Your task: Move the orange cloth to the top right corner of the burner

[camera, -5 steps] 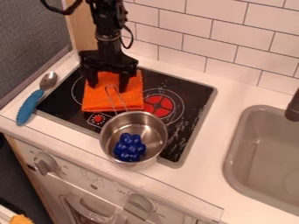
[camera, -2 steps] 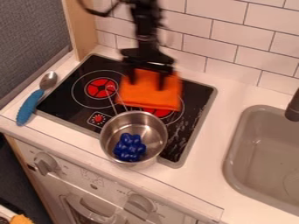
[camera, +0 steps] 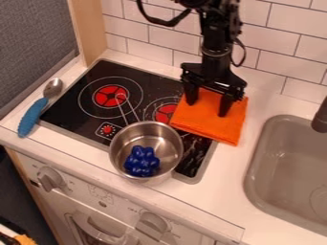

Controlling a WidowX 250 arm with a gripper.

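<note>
1. The gripper is at the far right of the hob, pointing down, its two fingers spread wide with a stretch of cloth lying flat between them. I can't tell whether the tips pinch any fabric or just press on it.
2. Nearest to the camera, the oven front with its knobs plays no part in the job.
3. Next back, the metal pot overlaps the hob's near edge, with a blue lumpy thing inside and its wire handle pointing away. It hasn't shifted. The blue-handled spoon, left of the hob, hasn't either.
4. Behind the pot lies the orange cloth, which has just changed place. It was over the left ring, then travelled rightward with the gripper. Now it hides the hob's far right corner and part of the right ring, and spills onto the white counter. Its left corner comes close to the pot's rim; whether they touch I can't tell.
5. For the task, that looks like arrival, perhaps a touch too far right given the overhang. The left ring is uncovered again. The sensible next move is straight up and away; if a fingertip snags, the cloth could be tugged off the corner.
6. Farthest back, the tiled wall leaves the arm little spare room.
</note>
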